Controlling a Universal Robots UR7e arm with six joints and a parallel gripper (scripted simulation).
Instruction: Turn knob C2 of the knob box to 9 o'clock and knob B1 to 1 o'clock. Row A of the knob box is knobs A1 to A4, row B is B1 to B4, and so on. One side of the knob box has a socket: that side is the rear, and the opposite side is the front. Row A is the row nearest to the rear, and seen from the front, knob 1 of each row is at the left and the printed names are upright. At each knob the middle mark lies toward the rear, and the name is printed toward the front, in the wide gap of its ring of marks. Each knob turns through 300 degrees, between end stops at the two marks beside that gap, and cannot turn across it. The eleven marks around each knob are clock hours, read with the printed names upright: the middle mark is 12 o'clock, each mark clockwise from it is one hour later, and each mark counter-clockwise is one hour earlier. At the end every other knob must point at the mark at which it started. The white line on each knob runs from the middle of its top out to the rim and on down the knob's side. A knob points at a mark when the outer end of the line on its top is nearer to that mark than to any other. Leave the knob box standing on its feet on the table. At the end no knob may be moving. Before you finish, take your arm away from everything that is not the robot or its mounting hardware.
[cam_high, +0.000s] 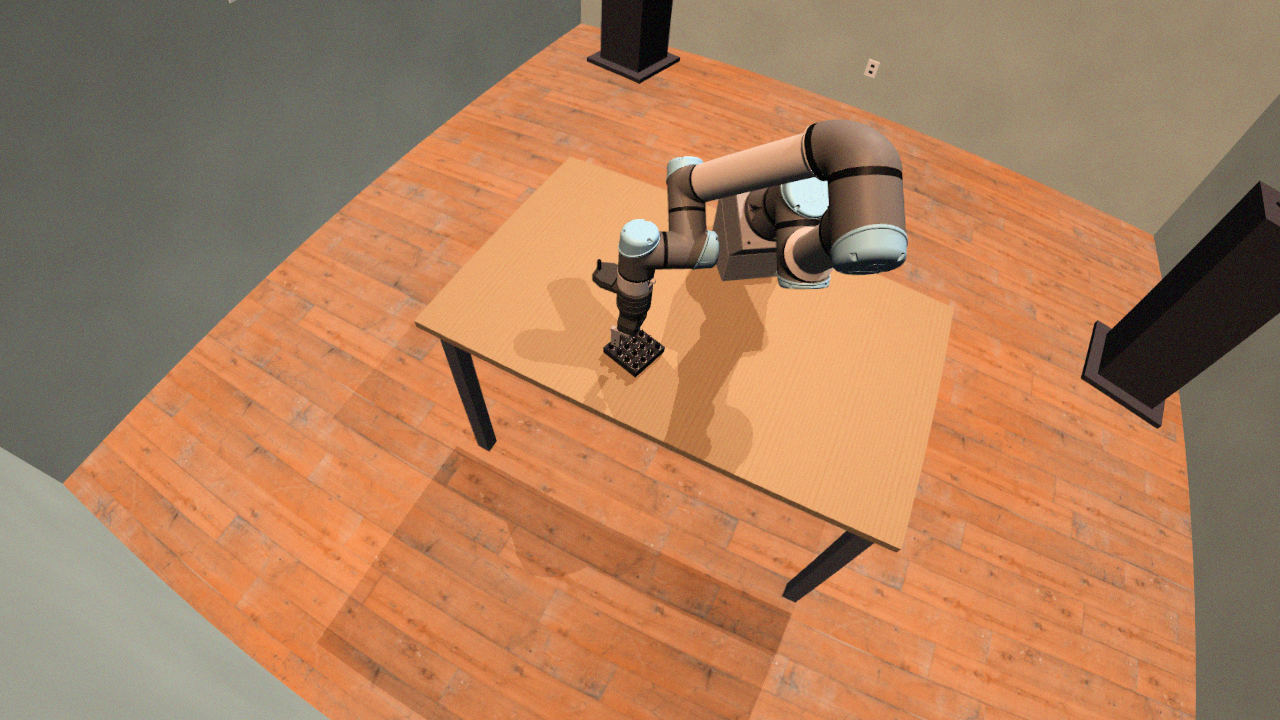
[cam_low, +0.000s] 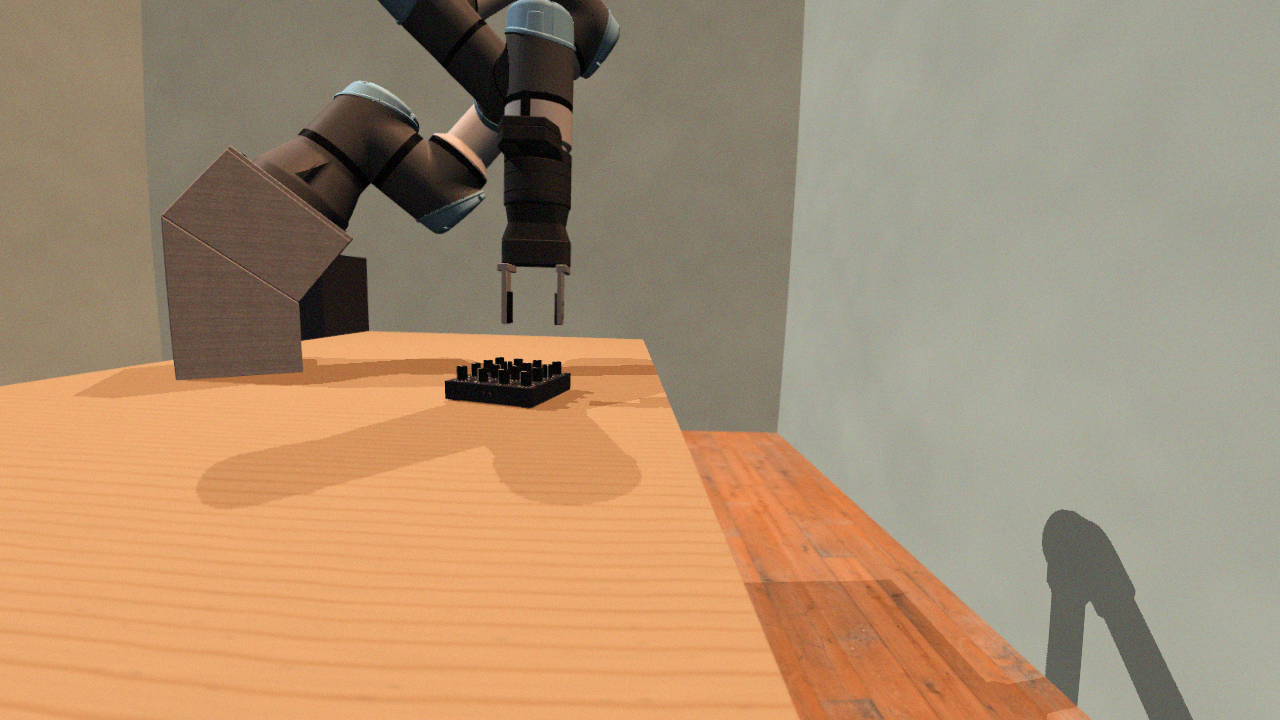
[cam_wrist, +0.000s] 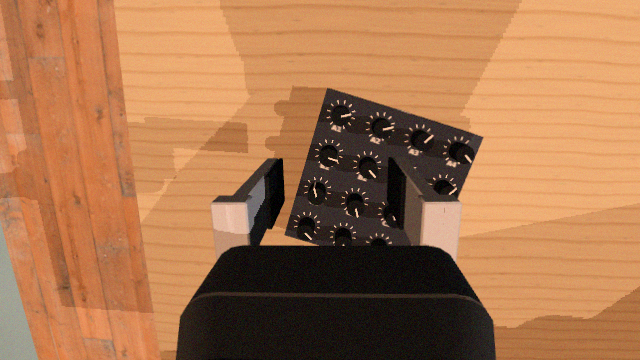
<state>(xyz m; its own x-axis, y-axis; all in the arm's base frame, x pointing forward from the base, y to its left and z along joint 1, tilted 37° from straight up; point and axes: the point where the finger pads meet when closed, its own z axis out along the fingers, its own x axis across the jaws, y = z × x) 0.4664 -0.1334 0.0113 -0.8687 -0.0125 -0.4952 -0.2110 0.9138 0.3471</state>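
The black knob box (cam_high: 634, 372) (cam_low: 487, 392) (cam_wrist: 350, 140) stands flat on the table, with row A at the top of the wrist view and the box turned a little clockwise there. Knob C2 (cam_wrist: 354, 203) has its white line at about 5 o'clock. Knob B1 (cam_wrist: 328, 155) has its line at about 3 o'clock. My gripper (cam_low: 533, 320) (cam_wrist: 335, 179) is open and empty, with its fingertips above the knob tops. In the wrist view the right finger hides B3 and part of C3, and finger and gripper body hide C4 and D4.
Neighbouring knobs A1 (cam_wrist: 341, 115), B2 (cam_wrist: 368, 167), C1 (cam_wrist: 316, 192) and D2 (cam_wrist: 343, 235) stand close around the two. The table (cam_high: 805, 402) (cam_low: 358, 582) has its long edge near the box, on the left in the wrist view. The arm's base (cam_low: 237, 295) stands behind the box.
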